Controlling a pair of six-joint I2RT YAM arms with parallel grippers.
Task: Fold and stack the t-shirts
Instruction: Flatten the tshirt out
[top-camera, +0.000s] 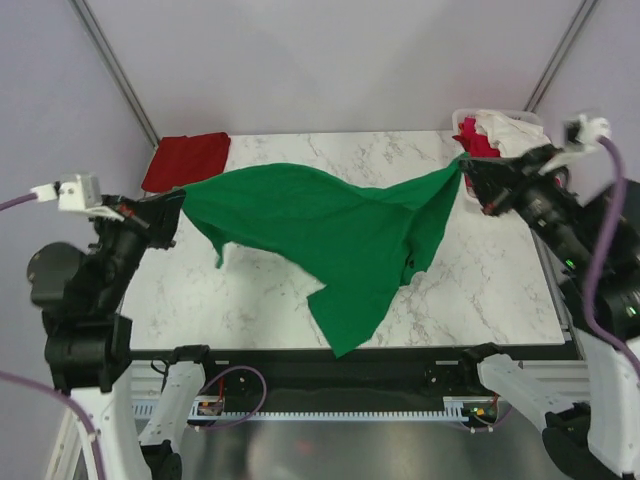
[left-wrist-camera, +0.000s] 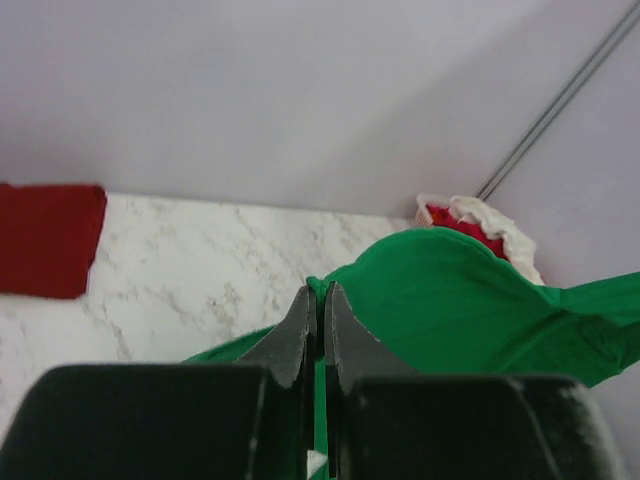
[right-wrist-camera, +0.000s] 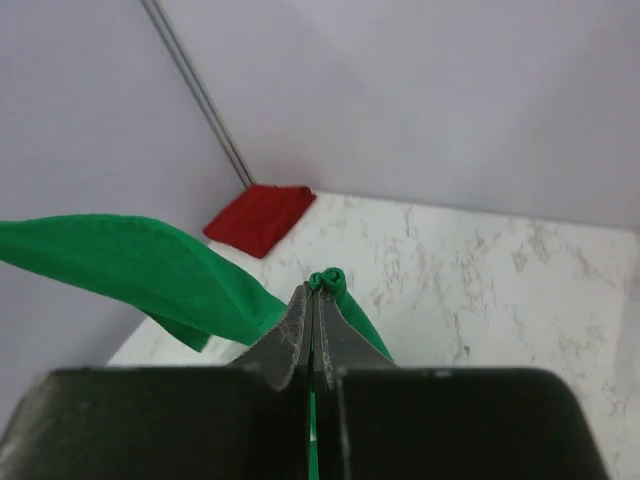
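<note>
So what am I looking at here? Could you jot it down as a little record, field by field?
Surface: white marble-patterned table
Being handled: bright green cloth t-shirt, stretched between both arms, its middle hanging in the air
Left gripper: shut on one end of the green shirt
Right gripper: shut on the opposite end
Folded: dark red cloth t-shirt, far left corner
Waiting: crimson-pink garment and white garment in a white plastic basket, far right corner
</note>
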